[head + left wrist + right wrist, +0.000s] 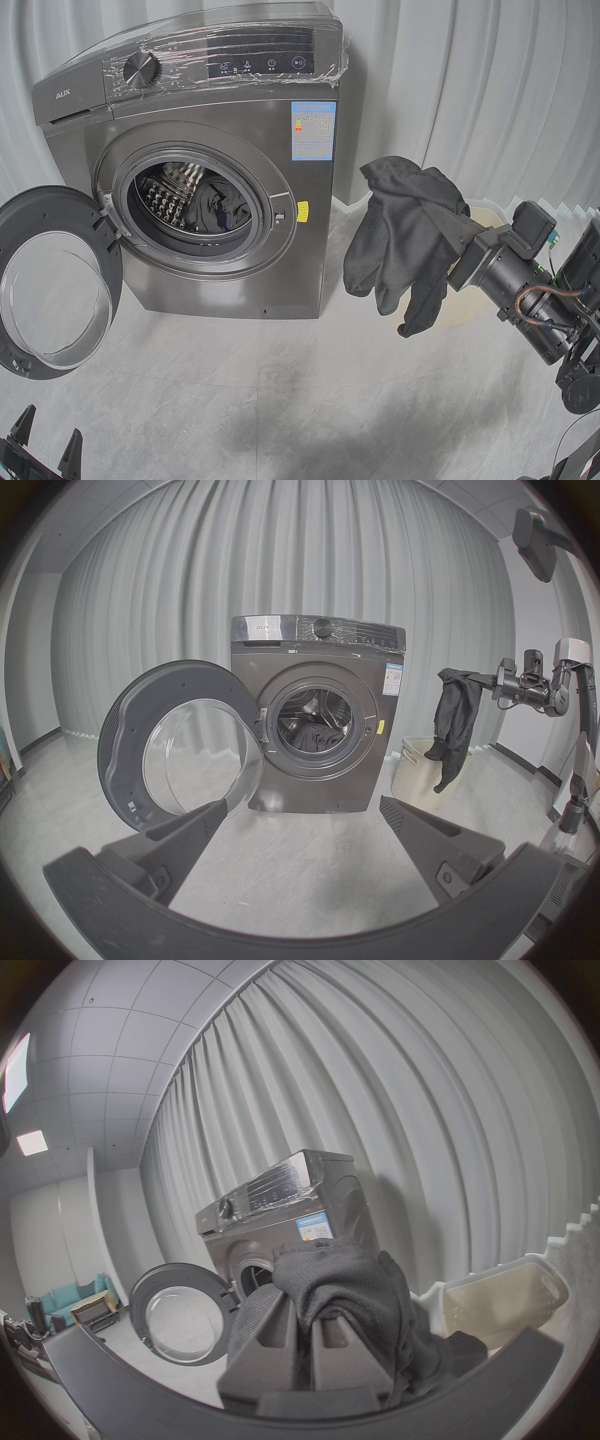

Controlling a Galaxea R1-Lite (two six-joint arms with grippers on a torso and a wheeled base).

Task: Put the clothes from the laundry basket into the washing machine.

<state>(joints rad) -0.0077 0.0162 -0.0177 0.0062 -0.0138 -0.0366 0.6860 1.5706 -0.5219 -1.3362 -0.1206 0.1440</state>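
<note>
The right gripper [455, 220] is held raised beside the washing machine [250, 137], its jaws pinched on a black garment [400, 244] that hangs above the laundry basket [414, 764]. The door [56, 281] is swung fully open. A dark item [219, 203], probably another garment, is seen in the drum. The left gripper [301, 805] is held low, jaws spread.

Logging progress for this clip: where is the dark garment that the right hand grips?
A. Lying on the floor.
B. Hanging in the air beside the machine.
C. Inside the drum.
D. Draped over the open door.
B: the right hand holds the dark garment dangling above the floor, beside the washing machine.
</note>
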